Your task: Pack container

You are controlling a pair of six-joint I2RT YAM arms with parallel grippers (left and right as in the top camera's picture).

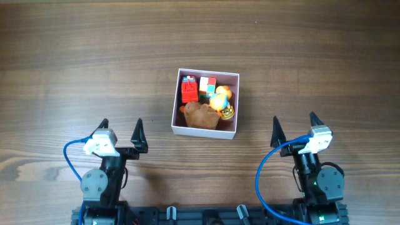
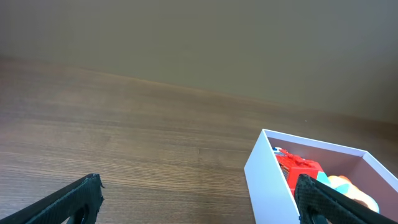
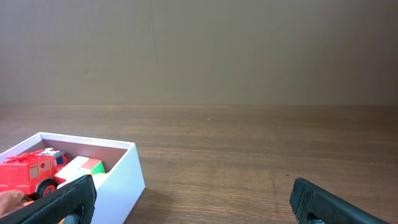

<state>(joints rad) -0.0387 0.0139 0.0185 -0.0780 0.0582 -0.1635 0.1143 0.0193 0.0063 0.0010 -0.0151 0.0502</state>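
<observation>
Now the container [image 1: 203, 132] stands in the middle of the wooden table [image 1: 75, 62], a little nearer to the far side than the two arms, and roughly between them. Inside it I see a red fire truck [image 1: 189, 89], a multicoloured cube [image 1: 207, 85], a yellow duck [image 1: 219, 99] and a brown plush toy [image 1: 201, 115]. They lie close together and touch each other. No loose toy shows on the table in any view, so I judge the packing is nearly complete or complete.

The left gripper [image 1: 120, 128] has its fingers wide apart and holds nothing. The right gripper [image 1: 294, 128] is the same, fingers apart and empty. Both hover near the front edge of the table, well apart from the box, and each wrist view shows only one corner of it at the side.

What could go wrong from here, in my opinion: the walls look thin and the box looks light, so a finger that comes down on the rim or pushes the side may slide or tip the box. Also the duck seems to sit high on the other toys; a careless touch may roll it over the wall. If an arm reaches in with such open fingers, one finger may catch the plush and drag it out.
</observation>
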